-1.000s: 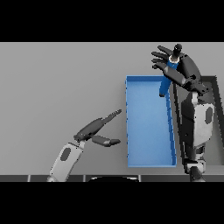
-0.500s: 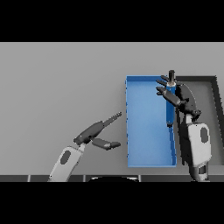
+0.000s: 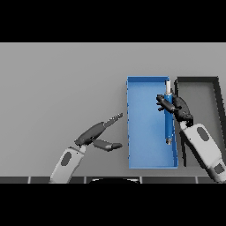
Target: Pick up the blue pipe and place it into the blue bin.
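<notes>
The blue pipe [image 3: 168,118] lies lengthwise along the right inner wall of the blue bin [image 3: 145,128], pale cap toward the far end. The right hand [image 3: 173,106] has its fingers curled across its upper half, though whether they are clamped tight or only draped over it is hard to tell. It looks rigid, light and smooth, so it may roll; a grasp across its middle suits it best. The left hand [image 3: 98,134] hovers over the bench, fingers apart, beside the bin. A dark tray [image 3: 216,95] sits just right of the bin.
</notes>
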Controlling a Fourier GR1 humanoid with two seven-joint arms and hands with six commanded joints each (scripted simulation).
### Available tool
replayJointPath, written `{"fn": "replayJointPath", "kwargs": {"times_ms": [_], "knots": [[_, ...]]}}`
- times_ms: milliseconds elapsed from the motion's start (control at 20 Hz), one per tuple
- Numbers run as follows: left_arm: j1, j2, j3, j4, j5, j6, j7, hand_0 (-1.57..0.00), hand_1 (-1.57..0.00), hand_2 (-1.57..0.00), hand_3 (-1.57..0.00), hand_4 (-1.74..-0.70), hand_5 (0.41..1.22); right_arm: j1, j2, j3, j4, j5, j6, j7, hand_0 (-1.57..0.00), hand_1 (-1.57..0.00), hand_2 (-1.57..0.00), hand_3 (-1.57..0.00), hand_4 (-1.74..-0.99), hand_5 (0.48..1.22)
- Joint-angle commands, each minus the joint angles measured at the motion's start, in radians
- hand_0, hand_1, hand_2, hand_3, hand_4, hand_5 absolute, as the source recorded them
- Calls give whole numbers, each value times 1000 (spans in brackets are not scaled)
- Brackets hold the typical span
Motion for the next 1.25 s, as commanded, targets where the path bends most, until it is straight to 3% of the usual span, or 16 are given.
{"fn": "replayJointPath", "kwargs": {"times_ms": [0,200,300,750,1200], "knots": [[3,3,0,-3,0,-1,-3,1,1,1,1,-878,427,-15,-18,31,11,-21,10,-1,-599,-547,-548,-322,-1337,1221],[-5,-1,7,3,10,-1,3,1,1,1,1,-884,429,-124,-157,256,7,-106,69,0,-245,-223,-224,-131,-1142,1030],[-6,-2,8,-1,13,0,3,1,1,1,1,-886,428,-129,-168,282,4,-104,78,0,-156,-143,-143,-84,-1083,934],[1,6,3,-5,3,0,-2,1,1,1,1,-888,429,-173,-185,369,30,-74,113,0,-20,-18,-18,-10,-1033,696],[11,6,-5,-11,-5,2,-9,1,1,1,1,-885,431,-192,-182,387,44,-72,136,-12,-6,-5,-5,-3,-1022,643]]}}
